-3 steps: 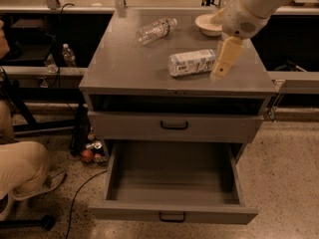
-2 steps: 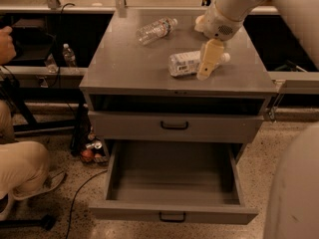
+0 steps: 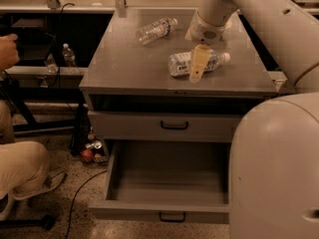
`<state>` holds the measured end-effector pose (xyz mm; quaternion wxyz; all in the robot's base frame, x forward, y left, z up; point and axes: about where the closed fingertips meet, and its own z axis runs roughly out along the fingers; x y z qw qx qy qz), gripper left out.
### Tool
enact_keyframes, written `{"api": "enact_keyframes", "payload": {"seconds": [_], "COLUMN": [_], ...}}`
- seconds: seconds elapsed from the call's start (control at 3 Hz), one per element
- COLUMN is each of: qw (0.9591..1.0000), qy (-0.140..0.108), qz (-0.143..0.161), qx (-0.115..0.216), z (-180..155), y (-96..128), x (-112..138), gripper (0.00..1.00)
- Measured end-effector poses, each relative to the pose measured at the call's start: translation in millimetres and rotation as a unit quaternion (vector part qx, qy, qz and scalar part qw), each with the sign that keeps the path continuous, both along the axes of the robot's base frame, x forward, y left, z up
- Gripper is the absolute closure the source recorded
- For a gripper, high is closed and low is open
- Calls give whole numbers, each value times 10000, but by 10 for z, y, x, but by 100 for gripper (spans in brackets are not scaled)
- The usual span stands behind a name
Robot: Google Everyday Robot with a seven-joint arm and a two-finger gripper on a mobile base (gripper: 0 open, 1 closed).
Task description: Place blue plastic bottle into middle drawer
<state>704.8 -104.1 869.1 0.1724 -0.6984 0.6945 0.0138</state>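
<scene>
Blue plastic bottle (image 3: pixel 180 63): on its side near the desk's (image 3: pixel 124 68) front edge, right of centre. Claw (image 3: pixel 197 66): over its middle; open. Risk: nudged off-centre, the round body rolls off the front edge and misses the open middle drawer (image 3: pixel 149 211).

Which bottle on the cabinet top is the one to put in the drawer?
Look at the grey cabinet top: two clear bottles lie on it. The one you want is the blue plastic bottle nearer the front edge, lying on its side with the claw over its middle. It is stouter, with a white cap and wide pale label; the slim bottle lies farther back.
</scene>
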Motion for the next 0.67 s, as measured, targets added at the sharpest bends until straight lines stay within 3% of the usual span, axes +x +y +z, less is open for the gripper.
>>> {"api": "enact_keyframes", "payload": {"seconds": [0.67], "qw": [9995], "qy": [314], "qz": [51], "qx": [22], "z": [-200], "y": [-13], "x": [17], "gripper": [42]}}
